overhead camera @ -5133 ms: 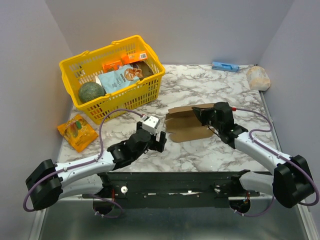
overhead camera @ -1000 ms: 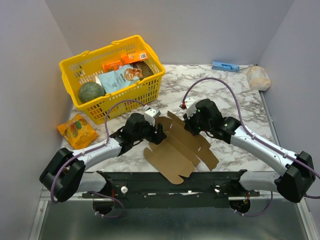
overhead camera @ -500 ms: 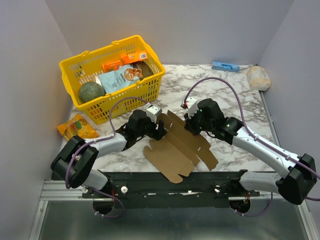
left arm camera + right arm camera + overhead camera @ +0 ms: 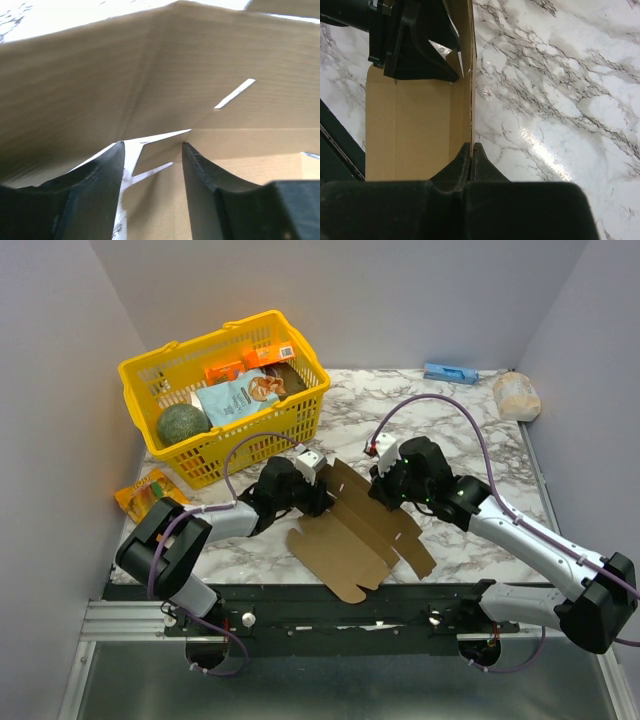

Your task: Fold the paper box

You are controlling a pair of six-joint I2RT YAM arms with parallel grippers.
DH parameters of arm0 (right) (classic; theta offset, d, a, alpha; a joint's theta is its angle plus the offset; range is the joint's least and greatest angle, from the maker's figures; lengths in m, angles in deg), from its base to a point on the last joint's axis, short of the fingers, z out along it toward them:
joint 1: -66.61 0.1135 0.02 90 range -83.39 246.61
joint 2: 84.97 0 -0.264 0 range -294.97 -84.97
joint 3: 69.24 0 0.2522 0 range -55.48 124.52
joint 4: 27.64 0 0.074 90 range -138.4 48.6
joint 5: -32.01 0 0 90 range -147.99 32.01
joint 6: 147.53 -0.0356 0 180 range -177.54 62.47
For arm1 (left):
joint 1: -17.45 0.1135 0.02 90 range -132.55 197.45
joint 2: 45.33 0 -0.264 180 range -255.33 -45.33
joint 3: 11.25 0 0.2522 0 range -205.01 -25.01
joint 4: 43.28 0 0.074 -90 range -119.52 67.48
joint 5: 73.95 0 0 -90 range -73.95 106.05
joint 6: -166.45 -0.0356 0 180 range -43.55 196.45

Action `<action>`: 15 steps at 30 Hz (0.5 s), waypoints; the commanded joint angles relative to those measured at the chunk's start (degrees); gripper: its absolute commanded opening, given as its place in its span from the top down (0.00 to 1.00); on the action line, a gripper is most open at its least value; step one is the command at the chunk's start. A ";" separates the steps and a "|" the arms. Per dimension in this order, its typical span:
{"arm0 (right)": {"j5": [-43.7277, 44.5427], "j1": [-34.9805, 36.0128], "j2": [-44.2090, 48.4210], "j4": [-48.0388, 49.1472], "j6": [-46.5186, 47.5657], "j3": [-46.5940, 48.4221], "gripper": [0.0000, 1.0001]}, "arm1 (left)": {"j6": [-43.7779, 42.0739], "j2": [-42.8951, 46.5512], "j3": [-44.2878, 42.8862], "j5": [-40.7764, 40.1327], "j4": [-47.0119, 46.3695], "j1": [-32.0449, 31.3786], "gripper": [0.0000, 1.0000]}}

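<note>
The paper box (image 4: 355, 540) is a flat brown die-cut sheet, spread open near the table's front edge and tilted up at its far side. My right gripper (image 4: 384, 494) is shut on the sheet's far edge; in the right wrist view its fingertips (image 4: 471, 148) pinch the thin cardboard edge (image 4: 415, 130). My left gripper (image 4: 322, 502) reaches the sheet's left corner from the left. In the left wrist view it (image 4: 152, 150) stands open, its two black fingers (image 4: 95, 190) on either side of a notched flap (image 4: 155, 150) without clamping it.
A yellow basket (image 4: 262, 437) with groceries stands at the back left. An orange packet (image 4: 150, 496) lies at the left edge. A small blue box (image 4: 450, 372) and a pale bag (image 4: 517, 396) sit at the back right. White marble table (image 4: 470, 440) shows right of the sheet.
The sheet still sits unfolded and lifted near the front. Over the last second the left arm reached further in to the sheet's corner and its jaws narrowed.
</note>
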 commanded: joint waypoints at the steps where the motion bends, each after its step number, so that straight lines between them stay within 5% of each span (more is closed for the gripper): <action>1: -0.23 -0.34 0.32 1.05 -0.12 -0.36 0.99 | 1.05 -0.94 -0.70 6.26 -4.45 0.20 0.48; 5: 0.83 -0.34 -0.21 1.05 -0.29 -0.10 0.99 | 2.03 -0.32 -0.35 6.18 -3.41 -0.76 0.62; 15: 1.71 -0.34 -1.62 1.40 -0.56 0.16 0.99 | 5.71 1.27 -1.31 -2.43 1.17 -8.58 0.64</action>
